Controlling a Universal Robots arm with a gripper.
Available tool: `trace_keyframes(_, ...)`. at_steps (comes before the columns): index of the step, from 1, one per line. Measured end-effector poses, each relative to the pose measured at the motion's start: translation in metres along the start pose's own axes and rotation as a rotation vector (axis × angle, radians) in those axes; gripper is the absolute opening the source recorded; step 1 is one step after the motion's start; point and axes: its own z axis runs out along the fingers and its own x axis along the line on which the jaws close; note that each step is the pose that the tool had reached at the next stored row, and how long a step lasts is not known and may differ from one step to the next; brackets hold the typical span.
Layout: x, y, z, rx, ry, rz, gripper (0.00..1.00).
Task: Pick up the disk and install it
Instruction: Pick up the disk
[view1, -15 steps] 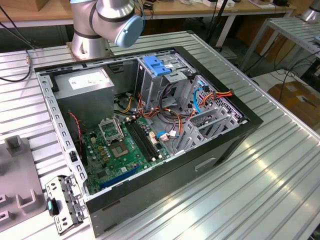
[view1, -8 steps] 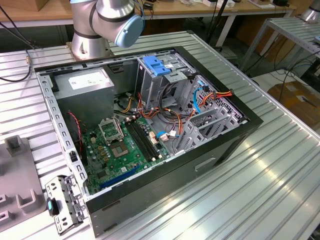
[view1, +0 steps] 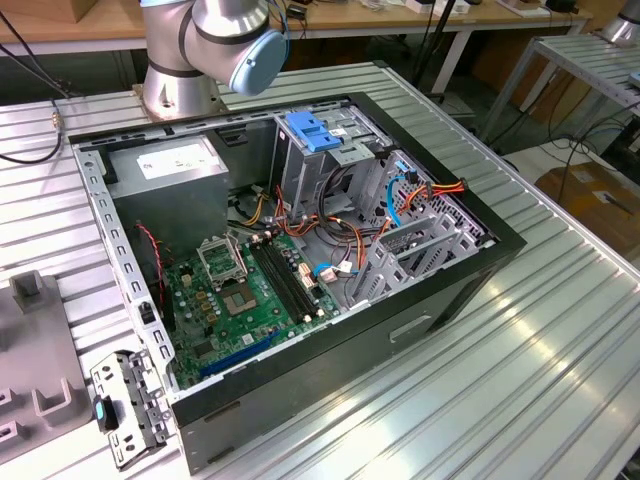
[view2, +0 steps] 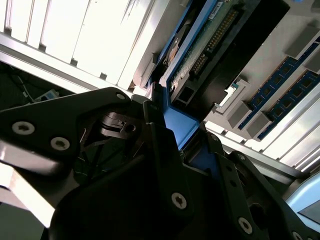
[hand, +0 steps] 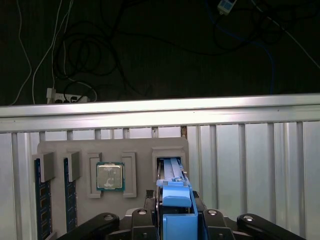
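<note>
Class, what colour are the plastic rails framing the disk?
Bright blue, on the disk, clearest in the first wrist view.

disk (hand: 176, 200): smooth blue plastic rails, slight sheen | claw (hand: 175, 220): matt black, bare metal screws | desk (hand: 250, 160): ribbed bright metal, glossy | tray (hand: 135, 147) beneath disk: matt grey plastic

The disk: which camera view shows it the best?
The second wrist view: the disk shows its blue rail and circuit-board face. In the first wrist view it is edge-on, standing in a grey holder.
</note>
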Motion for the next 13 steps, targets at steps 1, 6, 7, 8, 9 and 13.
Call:
trace_keyframes(1, 0.0000, 0.0000, 0.0000, 0.0000, 0.0000, 0.000, 0.37)
trace_keyframes(6, 0.0000, 0.0000, 0.0002, 0.0003, -0.0001, 0.000, 0.37)
trace_keyframes(7, 0.0000, 0.0000, 0.0002, 0.0002, -0.0001, 0.000, 0.37)
trace_keyframes(8, 0.0000, 0.0000, 0.0002, 0.0001, 0.0000, 0.000, 0.37)
trace_keyframes(9, 0.0000, 0.0000, 0.0002, 0.0001, 0.0000, 0.000, 0.37)
trace_keyframes(13, 0.0000, 0.0000, 0.0003, 0.0000, 0.0000, 0.000, 0.37)
